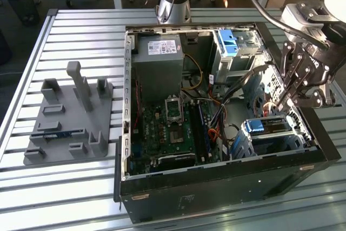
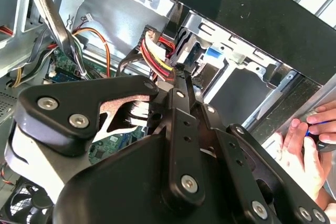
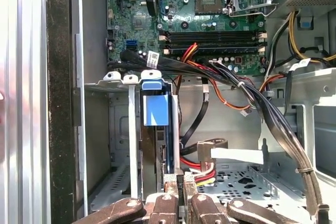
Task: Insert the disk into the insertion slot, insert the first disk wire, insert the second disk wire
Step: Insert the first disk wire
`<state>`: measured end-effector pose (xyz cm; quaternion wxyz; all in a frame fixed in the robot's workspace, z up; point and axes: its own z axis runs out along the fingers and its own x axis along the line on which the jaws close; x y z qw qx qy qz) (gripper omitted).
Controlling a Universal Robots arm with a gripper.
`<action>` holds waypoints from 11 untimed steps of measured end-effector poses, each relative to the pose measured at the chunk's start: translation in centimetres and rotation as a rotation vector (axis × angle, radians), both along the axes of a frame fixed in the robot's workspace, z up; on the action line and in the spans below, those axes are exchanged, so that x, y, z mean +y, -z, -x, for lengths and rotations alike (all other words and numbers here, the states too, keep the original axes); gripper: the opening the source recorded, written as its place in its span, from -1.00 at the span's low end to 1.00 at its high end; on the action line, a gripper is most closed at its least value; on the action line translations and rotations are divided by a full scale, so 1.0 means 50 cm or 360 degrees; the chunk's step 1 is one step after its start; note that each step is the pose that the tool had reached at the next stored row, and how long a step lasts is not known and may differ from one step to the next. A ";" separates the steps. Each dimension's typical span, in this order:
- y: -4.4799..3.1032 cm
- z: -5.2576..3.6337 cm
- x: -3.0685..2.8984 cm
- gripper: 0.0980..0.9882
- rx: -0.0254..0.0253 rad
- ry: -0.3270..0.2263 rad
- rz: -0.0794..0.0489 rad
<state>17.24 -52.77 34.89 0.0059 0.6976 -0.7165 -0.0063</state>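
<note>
Clearly, the second wrist view shows the hand point(image 2: 177, 72) clamped on the red-yellow disk wire point(image 2: 155, 53).

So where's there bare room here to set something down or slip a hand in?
In the exterior view, bare slatted table lies on the near side of the grey fixture tray and beyond it, up to the computer case. Inside the case it is crowded: cables cross the middle, and the gripper hangs beside the disk seated in the insertion slot.
</note>
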 end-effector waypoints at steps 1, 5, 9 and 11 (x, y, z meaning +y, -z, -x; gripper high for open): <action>0.000 0.000 -0.002 -0.85 -0.00001 0.0000 0.0000; 0.003 0.000 -0.011 -0.85 0.00000 -0.0002 0.0000; 0.007 0.000 -0.015 -0.85 0.00000 -0.0005 0.0000; 0.009 0.000 -0.015 -0.85 -0.00001 -0.0012 0.0000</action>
